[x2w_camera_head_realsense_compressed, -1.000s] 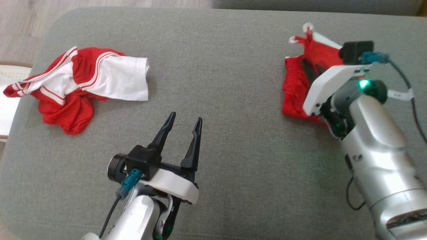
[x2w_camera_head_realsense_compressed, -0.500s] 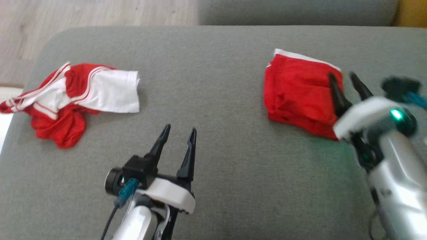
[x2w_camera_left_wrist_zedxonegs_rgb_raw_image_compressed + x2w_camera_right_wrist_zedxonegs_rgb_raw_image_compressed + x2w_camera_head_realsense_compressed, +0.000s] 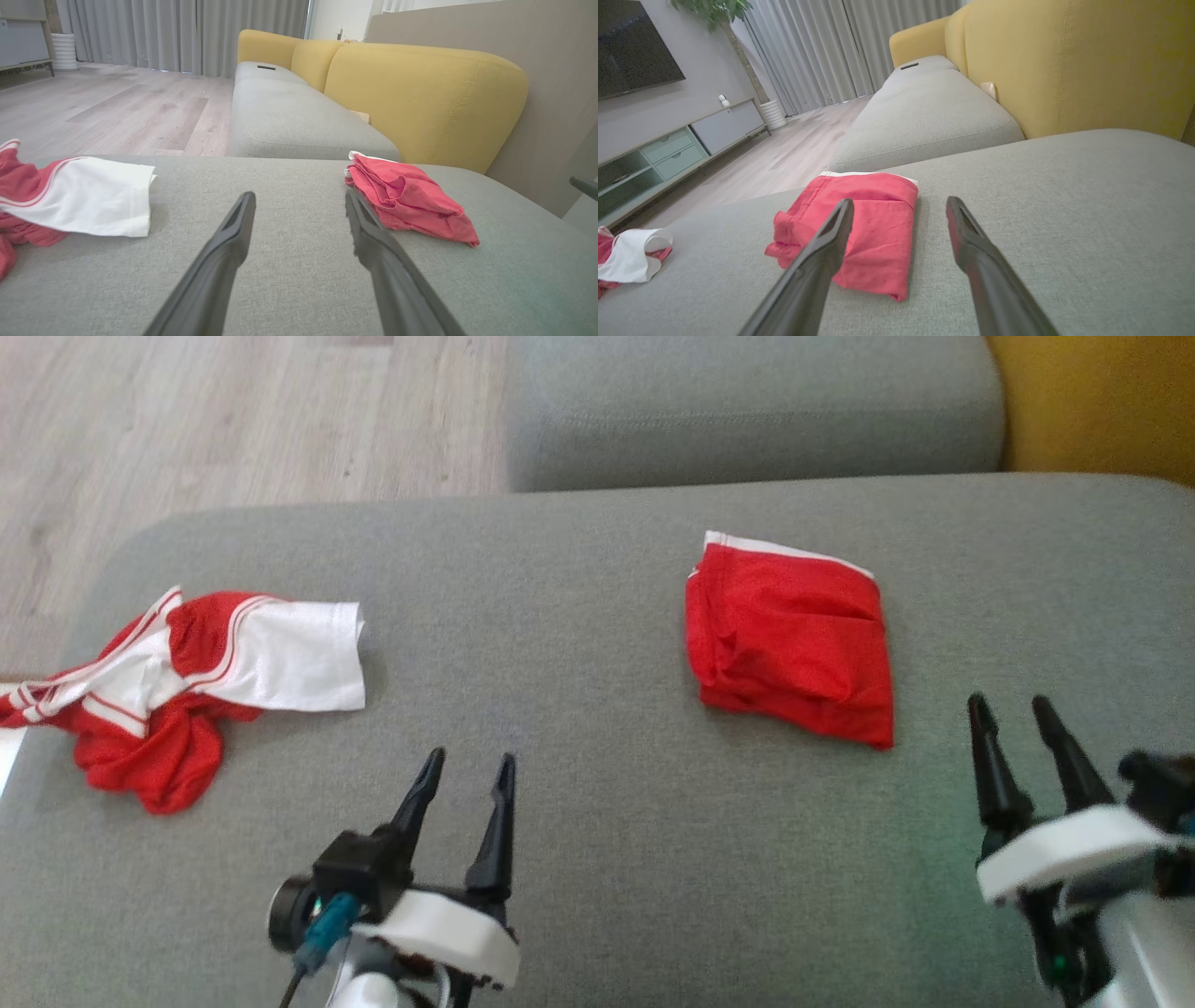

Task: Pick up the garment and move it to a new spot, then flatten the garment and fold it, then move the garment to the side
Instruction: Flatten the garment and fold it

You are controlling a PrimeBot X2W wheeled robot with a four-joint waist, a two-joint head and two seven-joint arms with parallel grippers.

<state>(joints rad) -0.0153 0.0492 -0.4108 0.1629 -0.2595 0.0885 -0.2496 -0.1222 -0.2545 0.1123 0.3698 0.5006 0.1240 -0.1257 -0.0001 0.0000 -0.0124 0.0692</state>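
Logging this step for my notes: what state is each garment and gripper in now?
Red garment: folded, lying on the grey cushion, not held.
Red-and-white garment: crumpled, unfolded, near the cushion's left end.
Left gripper: open, empty.
Right gripper: open, empty, apart from the red garment.

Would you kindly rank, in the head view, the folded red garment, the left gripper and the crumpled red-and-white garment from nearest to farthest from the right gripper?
1. Folded red garment, just up and left of the right gripper.
2. Left gripper, lower centre-left.
3. Crumpled red-and-white garment, far left.
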